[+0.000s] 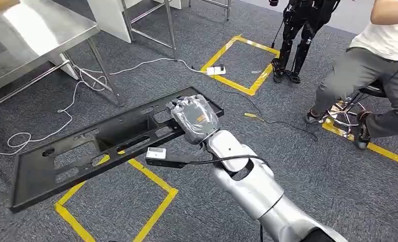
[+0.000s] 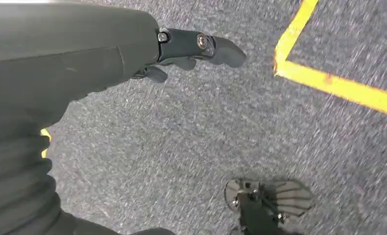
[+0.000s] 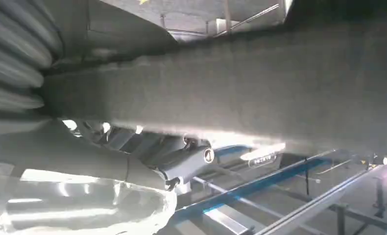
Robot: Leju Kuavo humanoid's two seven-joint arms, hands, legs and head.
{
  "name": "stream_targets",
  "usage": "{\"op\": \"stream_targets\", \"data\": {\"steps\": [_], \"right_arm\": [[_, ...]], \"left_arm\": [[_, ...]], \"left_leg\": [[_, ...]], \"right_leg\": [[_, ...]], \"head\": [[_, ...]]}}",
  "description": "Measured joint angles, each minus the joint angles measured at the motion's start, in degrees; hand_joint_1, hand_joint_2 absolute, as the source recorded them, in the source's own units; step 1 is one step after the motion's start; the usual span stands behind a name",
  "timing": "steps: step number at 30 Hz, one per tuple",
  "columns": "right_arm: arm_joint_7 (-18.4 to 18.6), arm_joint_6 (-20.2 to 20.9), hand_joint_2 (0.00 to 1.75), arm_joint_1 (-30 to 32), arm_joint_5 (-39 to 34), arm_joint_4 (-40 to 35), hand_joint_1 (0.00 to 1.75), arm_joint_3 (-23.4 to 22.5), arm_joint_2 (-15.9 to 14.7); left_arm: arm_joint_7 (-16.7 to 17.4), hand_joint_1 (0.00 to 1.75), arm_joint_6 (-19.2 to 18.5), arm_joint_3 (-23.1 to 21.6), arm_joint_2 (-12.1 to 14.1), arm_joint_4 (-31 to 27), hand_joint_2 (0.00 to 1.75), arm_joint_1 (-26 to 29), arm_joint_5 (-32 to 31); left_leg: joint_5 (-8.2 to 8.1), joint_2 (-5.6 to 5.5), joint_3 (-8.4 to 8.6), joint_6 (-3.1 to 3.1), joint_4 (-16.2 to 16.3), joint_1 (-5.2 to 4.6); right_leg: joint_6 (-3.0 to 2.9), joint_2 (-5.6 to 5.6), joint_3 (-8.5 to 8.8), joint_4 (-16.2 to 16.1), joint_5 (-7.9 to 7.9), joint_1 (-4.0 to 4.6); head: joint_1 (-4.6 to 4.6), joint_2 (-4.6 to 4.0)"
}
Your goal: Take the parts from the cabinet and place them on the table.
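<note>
A long black plastic frame part with several cut-outs hangs in the air over the grey carpet. My right hand, wrapped in a clear cover, grips its right end. In the right wrist view the part's grey edge crosses close in front of the camera, with my fingers curled under it. A steel table stands at the upper left, apart from the part. My left hand hangs over the carpet, fingers slightly curled and holding nothing.
Yellow tape squares mark the floor. A white cable and a power strip lie near the table legs. A person sits on a stool at the right, and another dark robot's legs stand at the back.
</note>
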Motion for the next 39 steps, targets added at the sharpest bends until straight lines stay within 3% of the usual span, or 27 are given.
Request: {"op": "stream_targets", "data": {"steps": [1, 3, 5, 6, 7, 8, 9, 11, 12, 13, 14, 16, 17, 18, 20, 22, 23, 24, 26, 29, 31, 32, 33, 36, 37, 38, 39], "right_arm": [[0.0, 0.0, 1.75, 0.0, 0.0, 0.0, 1.75, 0.0, 0.0], [0.0, 0.0, 1.75, 0.0, 0.1, 0.0, 1.75, 0.0, 0.1], [0.1, 0.0, 1.75, 0.0, 0.2, 0.0, 1.75, 0.0, 0.2], [0.1, 0.0, 1.75, 0.1, 0.2, 0.0, 1.75, 0.0, 0.1], [0.2, 0.0, 1.75, 0.2, 0.3, 0.0, 1.75, 0.0, 0.1], [0.2, 0.1, 1.75, 0.2, 0.4, 0.0, 1.75, 0.1, 0.1], [0.2, 0.1, 1.75, 0.2, 0.4, 0.0, 1.75, 0.0, 0.1], [0.2, 0.1, 1.75, 0.0, 0.4, 0.0, 1.75, 0.0, 0.2], [0.2, 0.1, 1.75, 0.0, 0.4, 0.0, 1.75, 0.0, 0.3], [0.2, 0.1, 1.75, -0.1, 0.4, 0.0, 1.75, 0.0, 0.3], [0.2, 0.1, 1.75, -0.1, 0.4, 0.0, 1.75, 0.0, 0.3], [0.2, 0.1, 1.75, -0.1, 0.5, 0.0, 1.75, 0.0, 0.5], [0.2, 0.1, 1.75, 0.0, 0.5, -0.1, 1.75, 0.0, 0.6], [0.2, 0.1, 1.75, -0.3, 0.5, -0.1, 1.75, 0.0, 0.5], [0.2, 0.2, 1.75, -0.4, 0.5, -0.1, 1.75, 0.0, 0.3], [0.2, 0.3, 1.75, 0.0, 0.5, 0.0, 1.75, 0.0, -0.1], [0.3, 0.3, 1.75, 0.2, 0.5, 0.0, 1.75, 0.0, -0.2], [0.3, 0.3, 1.75, 0.1, 0.5, 0.0, 1.75, 0.0, -0.2], [0.3, 0.3, 1.75, 0.1, 0.5, 0.0, 1.75, 0.0, -0.2], [0.3, 0.3, 1.75, 0.1, 0.5, 0.0, 1.75, 0.0, 0.1], [0.3, 0.3, 1.75, 0.0, 0.5, 0.0, 1.75, 0.0, 0.0], [0.3, 0.3, 1.75, 0.0, 0.5, 0.0, 1.75, 0.0, 0.1], [0.3, 0.3, 1.75, 0.1, 0.6, 0.0, 1.75, 0.0, 0.1], [0.3, 0.5, 1.75, 0.1, 0.6, 0.0, 1.75, 0.1, 0.4], [0.3, 0.6, 1.75, 0.2, 0.6, 0.0, 1.75, 0.1, 0.3], [0.3, 0.8, 1.75, 0.2, 0.6, 0.0, 1.75, 0.1, 0.3], [0.3, 0.8, 1.75, 0.2, 0.7, 0.0, 1.75, 0.1, 0.3]], "left_arm": [[-0.1, 0.00, 0.0, 0.0, 0.1, 0.0, 1.75, 0.0, 0.0], [-0.3, 0.00, 0.0, 0.0, -0.1, 0.0, 1.75, 0.0, 0.0], [-0.4, 0.00, -0.1, 0.0, -0.1, 0.0, 1.75, 0.0, -0.1], [-0.4, 0.00, -0.2, 0.0, -0.1, 0.0, 1.75, 0.0, -0.1], [-0.4, 0.00, -0.4, 0.0, -0.1, 0.0, 1.75, 0.0, -0.1], [-0.4, 0.00, -0.4, 0.0, -0.1, 0.0, 1.75, 0.0, -0.1], [-0.4, 0.00, -0.4, 0.0, -0.1, 0.0, 1.75, 0.0, -0.1], [-0.4, 0.00, -0.4, 0.0, -0.1, 0.0, 1.75, 0.0, -0.1], [-0.4, 0.00, -0.4, 0.0, 0.1, 0.0, 1.75, -0.1, -0.1], [-0.5, 0.00, -0.4, 0.0, 0.0, 0.0, 1.75, -0.1, -0.1], [-0.6, 0.00, -0.4, 0.0, 0.0, 0.0, 1.75, -0.1, -0.2], [-0.6, 0.00, -0.4, 0.0, 0.1, 0.0, 1.75, -0.1, -0.2], [-0.6, 0.00, -0.4, 0.0, 0.1, 0.0, 1.75, 0.0, -0.4], [-0.6, 0.00, -0.4, 0.0, -0.1, 0.0, 1.75, -0.1, -0.5], [-0.6, 0.00, -0.4, 0.0, -0.1, 0.0, 1.75, -0.4, -0.5], [-0.6, 0.00, -0.5, 0.0, -0.1, 0.0, 1.75, -0.4, -0.5], [-0.5, 0.00, -0.5, 0.0, -0.1, 0.0, 1.75, -0.3, -0.5], [-0.4, 0.00, -0.5, 0.0, -0.1, 0.0, 1.75, -0.3, -0.5], [-0.3, 0.00, -0.6, 0.0, -0.2, 0.0, 1.75, -0.4, -0.5], [-0.3, 0.00, -0.6, 0.0, -0.2, 0.0, 1.75, -0.4, -0.5], [-0.2, 0.00, -0.6, 0.0, -0.2, 0.0, 1.75, -0.4, -0.5], [-0.2, 0.00, -0.6, 0.0, -0.1, 0.0, 1.75, -0.4, -0.5], [-0.2, 0.00, -0.6, 0.0, -0.1, 0.0, 1.75, -0.4, -0.6], [0.2, 0.00, -0.9, 0.0, -0.2, 0.0, 1.75, -0.4, -0.6], [0.2, 0.00, -1.0, 0.0, -0.2, 0.0, 1.75, -0.4, -0.6], [0.3, 0.00, -1.0, 0.0, -0.2, 0.0, 1.75, -0.3, -0.6], [0.3, 0.00, -1.0, 0.0, -0.1, 0.0, 1.75, -0.3, -0.6]], "left_leg": [[-0.31, 0.09, -0.15, -0.26, 0.4, 0.15], [-2.83, 0.59, -1.43, -1.35, 3.9, 0.55], [-7.13, 1.02, -5.74, -2.22, 12.7, 1.21], [-8.37, 1.12, -7.95, -2.50, 16.6, 1.45], [-8.03, 1.12, -9.06, -2.62, 18.0, 1.67], [-6.34, 1.12, -8.61, -2.61, 16.3, 1.74], [-3.56, 1.12, -6.74, -2.40, 12.1, 1.74], [1.69, 1.13, -1.23, -1.40, 1.0, 1.50], [0.59, 1.31, -0.64, -1.34, 0.2, 1.36], [0.81, 1.29, -0.57, -1.07, 0.0, 0.90], [0.72, 1.19, -0.60, -0.88, -0.1, 0.64], [0.93, 1.18, 0.04, 0.33, -1.2, 0.49], [1.80, 1.25, 1.52, 0.71, -3.2, 1.38], [2.00, 1.20, 2.02, 1.10, -3.8, 1.03], [2.05, 1.10, 2.05, 1.42, -3.7, 0.85], [1.89, 0.95, 1.99, 1.48, -3.6, 0.66], [1.78, 0.83, 2.00, 1.40, -3.5, 0.64], [1.58, 0.75, 1.96, 1.20, -3.2, 0.65], [0.74, 0.63, 1.76, 0.54, -1.9, 0.71], [-0.65, 0.61, 0.79, -0.41, -0.1, 0.41], [-0.75, 0.73, 0.77, -0.66, 0.0, 0.70], [-1.10, 0.78, 0.63, -0.91, 0.5, 0.97], [-2.50, 0.90, 0.02, -1.46, 2.2, 1.10], [-8.96, 1.10, -6.15, -2.56, 14.9, 1.75], [-9.67, 1.11, -7.78, -2.70, 17.9, 1.87], [-8.87, 1.11, -8.16, -2.70, 18.1, 1.98], [-6.75, 1.11, -7.18, -2.61, 15.5, 2.05]], "right_leg": [[-0.28, 0.00, 0.16, -0.2, 0.12, -0.90], [-0.78, 0.04, 0.48, -0.2, -0.02, -0.71], [-0.98, 0.02, 0.59, -0.2, -0.17, -0.43], [-1.06, 0.01, 0.60, -0.2, -0.24, -0.29], [-1.09, 0.03, 0.62, -0.1, -0.29, -0.25], [-1.06, 0.07, 0.71, -0.1, -0.36, -0.22], [-0.99, 0.15, 0.95, -0.2, -0.47, -0.19], [-0.96, 0.21, 1.59, -0.3, -0.74, -0.14], [-0.88, 0.20, 1.69, -0.6, -0.70, -0.22], [-0.67, 0.19, 1.61, -0.8, -0.64, -0.21], [-0.45, 0.17, 1.55, -0.8, -0.68, -0.35], [0.32, 0.13, 2.31, -1.9, -0.46, -0.07], [0.22, 0.07, 1.93, -1.2, -0.90, 0.34], [-0.11, 0.09, 0.86, 1.0, -1.96, 0.48], [-0.87, 0.09, -3.95, 10.4, -5.35, 0.35], [-0.54, 0.08, -8.37, 17.2, -6.99, 0.25], [0.02, 0.08, -8.48, 16.5, -6.17, 0.16], [0.76, 0.07, -7.11, 13.0, -4.34, 0.06], [1.98, 0.00, -1.49, 1.7, -0.04, -0.38], [0.52, 0.06, -0.52, 0.2, 0.58, -0.33], [0.06, 0.14, -0.59, 0.1, 0.63, -0.31], [-0.13, 0.17, -0.47, 0.0, 0.74, -0.85], [-0.44, 0.21, -0.36, 0.0, 0.76, -0.84], [-0.67, 0.16, -0.36, 0.0, 0.58, -0.64], [-0.71, 0.15, -0.37, 0.0, 0.53, -0.61], [-0.70, 0.16, -0.36, 0.0, 0.53, -0.58], [-0.69, 0.20, -0.33, 0.0, 0.52, -0.55]], "head": [[-0.13, 0.00], [-0.61, 0.00], [-0.63, 0.00], [-0.61, 0.00], [-0.61, 0.00], [-0.63, 0.00], [-0.63, 0.00], [-0.66, 0.00], [-0.44, 0.00], [-0.48, 0.00], [-1.05, 0.00], [-0.98, 0.00], [-0.87, 0.00], [-0.74, 0.00], [-0.46, 0.00], [-0.42, 0.00], [-0.46, 0.00], [-0.44, 0.00], [-0.39, 0.00], [-0.44, 0.00], [-0.50, 0.00], [-0.42, 0.00], [-0.61, 0.00], [-0.74, 0.00], [-0.70, 0.00], [-0.74, 0.00], [-0.74, 0.00]]}}
